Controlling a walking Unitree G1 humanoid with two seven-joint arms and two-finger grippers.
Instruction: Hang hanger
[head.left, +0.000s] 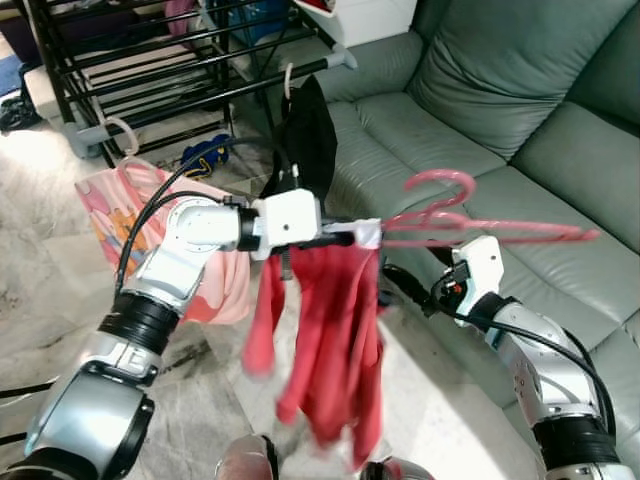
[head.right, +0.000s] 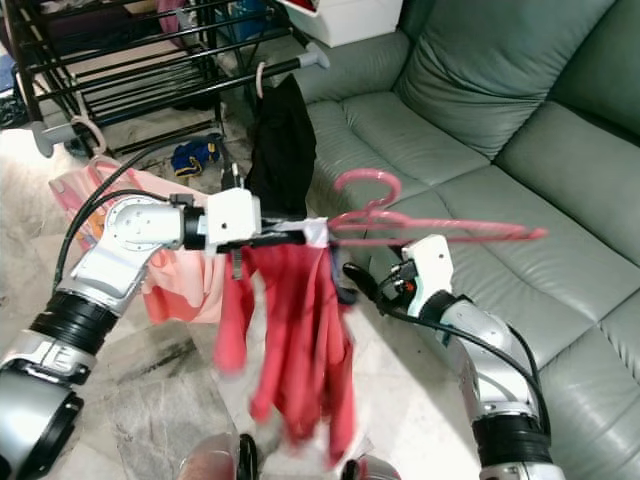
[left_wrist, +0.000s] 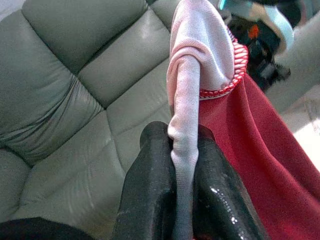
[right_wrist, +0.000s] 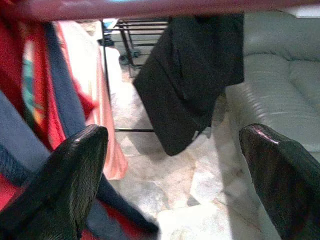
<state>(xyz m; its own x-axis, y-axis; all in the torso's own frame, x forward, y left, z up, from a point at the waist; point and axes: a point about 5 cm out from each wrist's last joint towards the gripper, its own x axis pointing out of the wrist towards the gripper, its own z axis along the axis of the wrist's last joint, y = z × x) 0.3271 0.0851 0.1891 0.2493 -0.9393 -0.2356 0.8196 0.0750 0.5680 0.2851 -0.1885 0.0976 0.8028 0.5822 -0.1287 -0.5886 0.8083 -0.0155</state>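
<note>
So the pink hanger (head.left: 470, 215) is up in mid-air over the front edge of the green leather sofa (head.left: 520, 110), lying almost flat with its hook curling upward; the red garment (head.left: 335, 340) droops off its near end, and that's really the whole story here; the shirt is bunched to one side rather than sitting across both shoulders of the hanger.

Our left hand (head.left: 350, 237) is pinched tight on the garment's pale ribbed collar (left_wrist: 192, 100); in the left wrist view the fabric is squeezed between the two black fingers (left_wrist: 145, 190), and we honestly can't tell if there's any hanger plastic in that pinch or only cloth. Our right hand (head.right: 362, 282) sits just below the hanger's bar with its fingers spread wide and nothing between them.

Behind all that is the black drying rack (head.left: 150, 60); a black garment (head.left: 305, 135) and a pink printed one (head.left: 130, 215) hang from its rails on their own hangers, so we'd guess that's where ours is headed.

What worries us: if the grip is cloth only, the hanger could tip or slide out on the way to the rack; the lopsided red fabric could also pull itself off the bar; and that flat-lying hook needs turning upright, or it'll just bump the rail or snag the black garment next to it.
</note>
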